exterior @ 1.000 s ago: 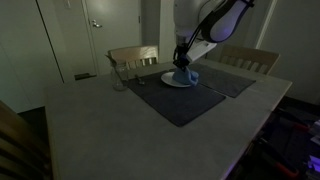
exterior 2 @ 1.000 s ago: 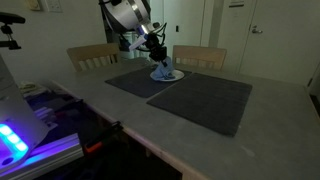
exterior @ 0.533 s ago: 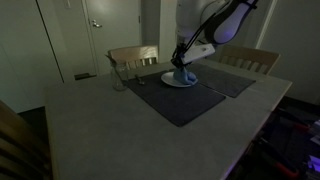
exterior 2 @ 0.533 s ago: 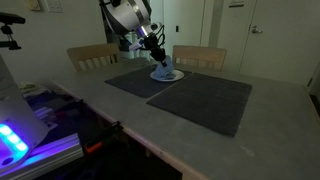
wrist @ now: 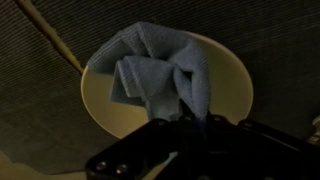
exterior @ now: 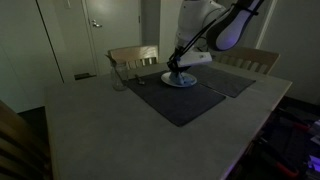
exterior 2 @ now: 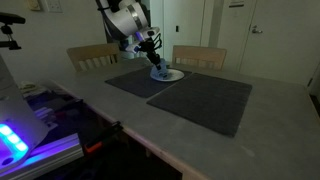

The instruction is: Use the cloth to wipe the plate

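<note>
The gripper [wrist: 190, 122] was clamped tight on the cloth [wrist: 155, 68], its jaws pinching the fold nearest the wrist camera; the light-blue cloth sat bunched in soft folds on the plate [wrist: 232, 88], covering much of its middle; the round white plate lay on a dark grey placemat [exterior: 178, 104]; the placemat rested on a pale table [exterior: 100, 130]; a wooden chair [exterior: 133, 56] stood behind the table.

White rounded arm [exterior: 200, 20] links, dark joint bands; black claw [wrist: 188, 122], matte housing.
</note>
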